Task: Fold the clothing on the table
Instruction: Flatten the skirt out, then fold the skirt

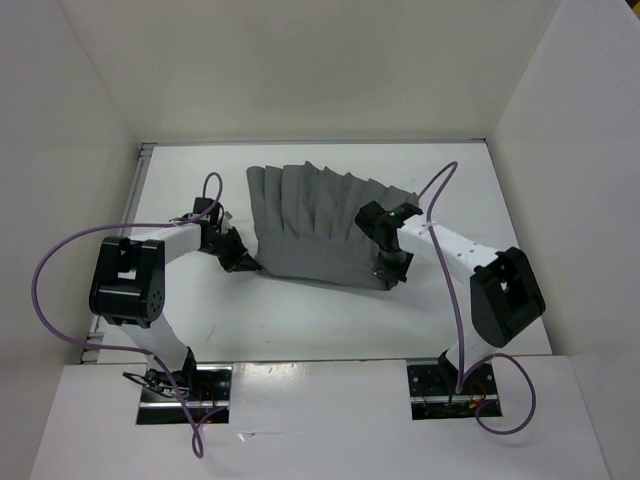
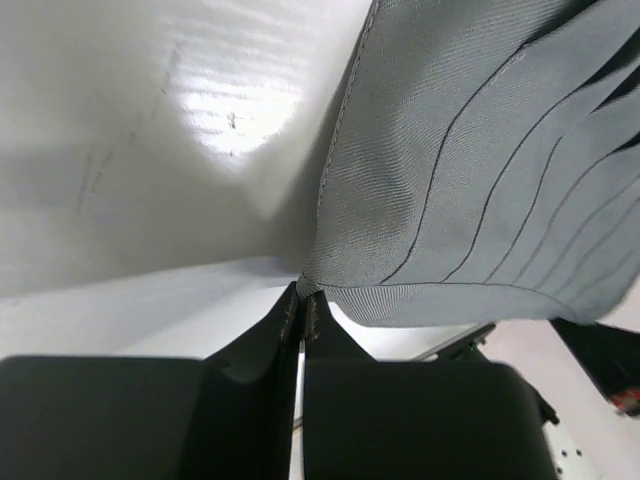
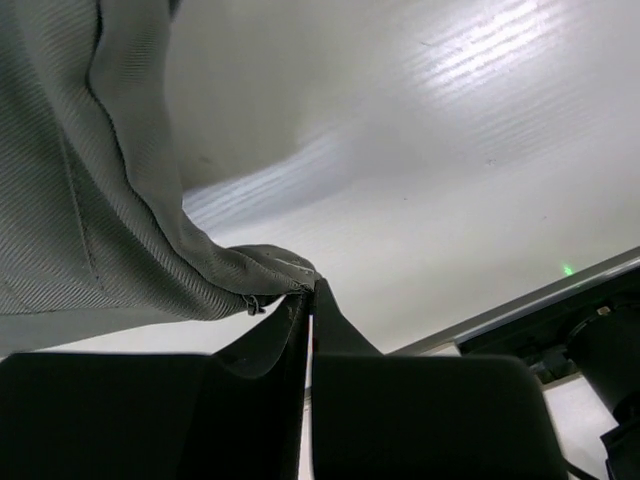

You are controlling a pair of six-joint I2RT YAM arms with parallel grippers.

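The clothing point(image 1: 320, 225) is a dark grey pleated garment spread across the middle of the white table point(image 1: 300, 320). My left gripper point(image 1: 246, 265) is shut on its near left corner. In the left wrist view the pleated clothing point(image 2: 470, 170) rises from the pinched corner at the left gripper point(image 2: 303, 293). My right gripper point(image 1: 388, 275) is shut on the near right corner. The right wrist view has the clothing point(image 3: 90, 230) bunched into a point at the right gripper point(image 3: 310, 290). Both corners are just above the tabletop.
White upright walls point(image 1: 90, 100) enclose the table on the left, back and right. Purple cables point(image 1: 50, 270) loop from both arms. The two arm bases point(image 1: 185, 385) sit at the near edge. The table's metal edge point(image 3: 520, 310) shows near the right wrist.
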